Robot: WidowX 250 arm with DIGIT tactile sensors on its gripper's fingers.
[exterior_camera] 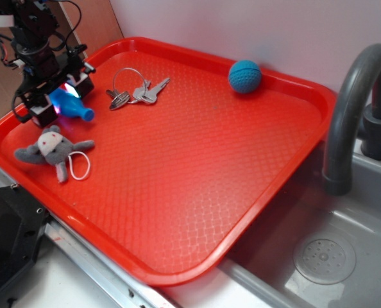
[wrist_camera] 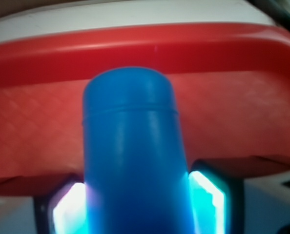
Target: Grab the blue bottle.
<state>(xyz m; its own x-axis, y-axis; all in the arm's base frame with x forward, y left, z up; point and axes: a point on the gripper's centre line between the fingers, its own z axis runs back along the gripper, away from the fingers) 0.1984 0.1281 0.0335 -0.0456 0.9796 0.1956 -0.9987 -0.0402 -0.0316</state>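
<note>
At ten o'clock on the red tray (exterior_camera: 261, 167): gripper (exterior_camera: 54, 97), lowered over the blue bottle (exterior_camera: 74, 107). Bottle lies on its side, fat body between the fingers, narrow neck pointing out toward four o'clock. Wrist view confirms: bottle (wrist_camera: 133, 156) fills the centre, one lit pad (wrist_camera: 69, 212) on each flank, apparently touching; blur near the lens makes firm contact hard to confirm. Jaws closed around the bottle body, by the look of it.

Step in hand: the grasp itself, at or just past closing. Bottle seems to rest on the tray, not yet raised. Next move, as a judgement: a straight lift, grip kept firm, since the smooth tapered plastic could slip forward out of the pads.

Other items, left to right:
- Grey plush toy (exterior_camera: 52, 149), at eight o'clock, just below the gripper, with a white loop.
- Key bunch (exterior_camera: 134, 92) on a ring, at eleven o'clock, near the bottle but apart.
- Teal textured ball (exterior_camera: 244, 76), at one o'clock by the far rim, well apart.

Surface: textured red plastic tray, raised rim. Room: grey sink (exterior_camera: 344, 256) with drain and dark faucet (exterior_camera: 351, 115) at three o'clock; pale wall (exterior_camera: 242, 25) behind.
</note>
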